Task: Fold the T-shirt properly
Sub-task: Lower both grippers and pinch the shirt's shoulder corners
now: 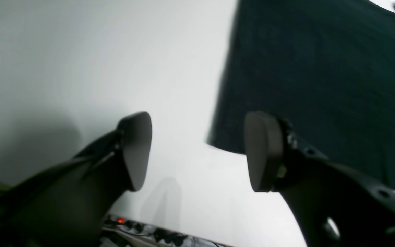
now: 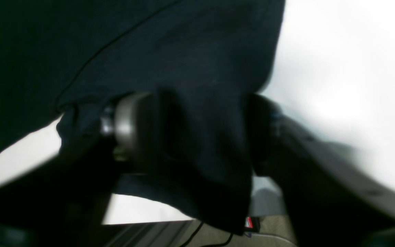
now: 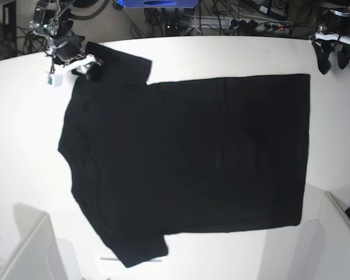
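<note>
Right hand (image 2: pixel 190 133) pads hidden in blurred T-shirt (image 2: pixel 142 51) cloth; shirt's underside unseen.

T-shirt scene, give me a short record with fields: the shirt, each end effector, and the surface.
shirt: the T-shirt, black, spread flat with its plain side up, sleeves toward the base view's left, hem toward its right
right end effector: the right end effector is at the far sleeve, with cloth bunched between its fingers
left end effector: the left end effector is open, empty, above the white table just off a shirt corner
fold state: no fold made yet
</note>
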Motion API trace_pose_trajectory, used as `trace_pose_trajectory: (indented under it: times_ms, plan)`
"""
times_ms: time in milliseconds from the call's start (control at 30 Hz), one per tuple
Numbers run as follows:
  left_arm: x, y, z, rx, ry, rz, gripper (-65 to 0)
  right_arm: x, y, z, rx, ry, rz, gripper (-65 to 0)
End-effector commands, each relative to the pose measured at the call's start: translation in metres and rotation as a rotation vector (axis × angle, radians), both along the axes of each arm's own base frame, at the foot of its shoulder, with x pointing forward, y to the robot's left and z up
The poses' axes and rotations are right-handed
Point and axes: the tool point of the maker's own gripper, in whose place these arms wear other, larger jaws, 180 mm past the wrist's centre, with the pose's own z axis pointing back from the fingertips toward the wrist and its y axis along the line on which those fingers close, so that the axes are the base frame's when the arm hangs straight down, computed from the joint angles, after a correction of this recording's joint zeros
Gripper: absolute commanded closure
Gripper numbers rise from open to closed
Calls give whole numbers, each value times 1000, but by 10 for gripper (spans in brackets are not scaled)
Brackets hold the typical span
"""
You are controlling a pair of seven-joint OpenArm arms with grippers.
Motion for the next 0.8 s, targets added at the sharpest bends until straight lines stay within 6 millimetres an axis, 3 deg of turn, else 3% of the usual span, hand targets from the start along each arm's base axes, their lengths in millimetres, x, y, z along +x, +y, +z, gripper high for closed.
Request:
trace_pose_trajectory:
  times_ms: [0,100,367,533,767]
  plan:
    - [3,0,6,4,-24,-11,-411,-13,4,-9,9,68,23,-225]
    - [2,-2,-11,-32,4,14,-411,-14,5,-10,10,75,28,0]
    - [0,3,-44,-99,65,77,-411,-16,-1,-10,-7,83,39,0]
    - [14,-5,-66,-174,160,55,-411,-16,-1,-10,-7,83,39,0]
    - [39,-13,-65,-201,129,37,-410,-16,-1,-10,-9,81,40,0]
